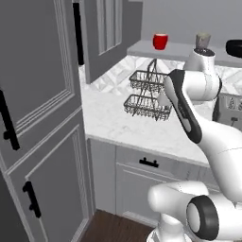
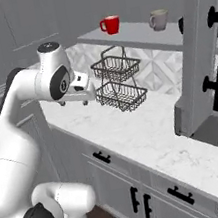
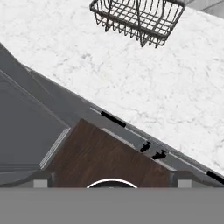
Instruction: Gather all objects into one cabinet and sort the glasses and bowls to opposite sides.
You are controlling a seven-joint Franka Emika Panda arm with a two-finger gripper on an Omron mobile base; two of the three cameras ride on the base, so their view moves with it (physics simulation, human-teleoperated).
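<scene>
The arm folds up tight over the counter, elbow high, forearm doubled back, the hand hanging low and pointing down at the floor. The gripper sits just left of the 2-tier wire basket in the right base view, apart from it; the claw is spread wide with nothing between the fingers.

Up on the cabinet shelf, the red cup stands to the left with its handle out, and the beige cup stands well apart to its right. The left base view catches the same red cup and beige cup, the beige one partly behind the arm's joint, and adds the black bowl at the far right edge of the shelf, cut off by the frame. The right base view hides that spot behind the open cabinet door.

The toaster peeks out behind the arm on the left side; on the right it shows below the door. Looking down from the hand: marble counter, the basket's lower tier, black drawer handles and brown floor.
</scene>
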